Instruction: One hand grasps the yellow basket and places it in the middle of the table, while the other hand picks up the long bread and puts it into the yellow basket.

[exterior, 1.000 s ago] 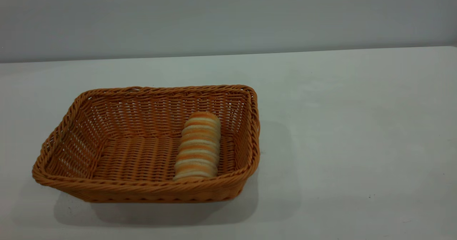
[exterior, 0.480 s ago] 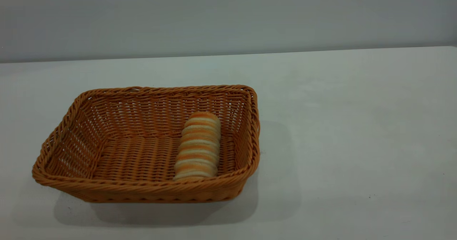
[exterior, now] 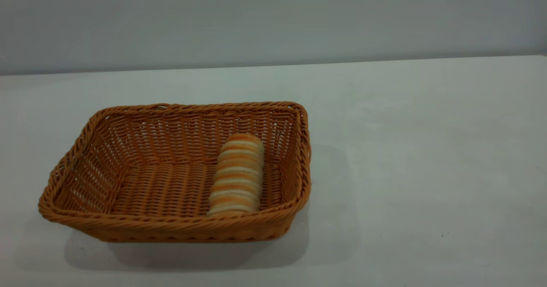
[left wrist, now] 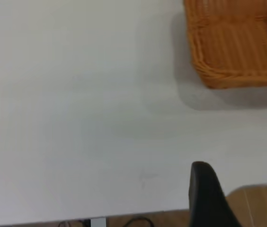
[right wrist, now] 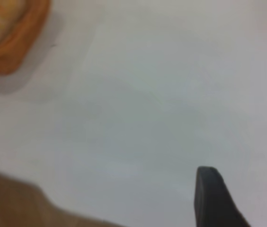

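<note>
Long bread (exterior: pixel 236 174) lies inside the yellow basket (exterior: pixel 85 129) — left of table (exterior: pixel 427 150) centre. Left gripper (left wrist: pixel 240 196) and right gripper (right wrist: pixel 240 196) moving slowly, fingers parted, empty. Risk — basket judged off-centre.

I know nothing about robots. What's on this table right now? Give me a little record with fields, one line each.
Surface: white table
Basket: yellow basket, woven, standing left of the table's middle in the exterior view
Bread: long bread, striped, lying inside the basket near its right wall
Left gripper: open, holding nothing, above the table's edge, away from the basket
Right gripper: open, holding nothing, over bare table, away from the basket
Task state: bread is in the basket; neither gripper touches anything
</note>
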Controlling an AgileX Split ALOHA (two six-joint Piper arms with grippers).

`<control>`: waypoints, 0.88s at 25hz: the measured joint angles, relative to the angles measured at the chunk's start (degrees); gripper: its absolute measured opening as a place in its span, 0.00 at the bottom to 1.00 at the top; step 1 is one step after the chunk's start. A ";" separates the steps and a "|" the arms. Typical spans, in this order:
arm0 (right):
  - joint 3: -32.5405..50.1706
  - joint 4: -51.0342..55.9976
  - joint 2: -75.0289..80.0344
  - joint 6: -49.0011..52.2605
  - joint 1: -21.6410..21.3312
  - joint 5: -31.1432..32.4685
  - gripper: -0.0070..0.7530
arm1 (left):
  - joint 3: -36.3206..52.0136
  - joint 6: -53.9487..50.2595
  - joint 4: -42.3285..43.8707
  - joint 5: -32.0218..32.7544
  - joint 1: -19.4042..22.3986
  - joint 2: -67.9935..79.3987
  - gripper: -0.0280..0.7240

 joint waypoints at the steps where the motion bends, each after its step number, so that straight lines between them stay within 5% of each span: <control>1: 0.00 0.00 -0.44 0.00 -1.20 0.00 0.46 | 0.00 0.00 0.00 0.00 0.65 -0.78 0.61; 22: 0.00 -0.04 -0.67 0.06 -3.54 0.00 0.46 | 0.00 0.00 0.00 0.00 2.25 -2.20 0.61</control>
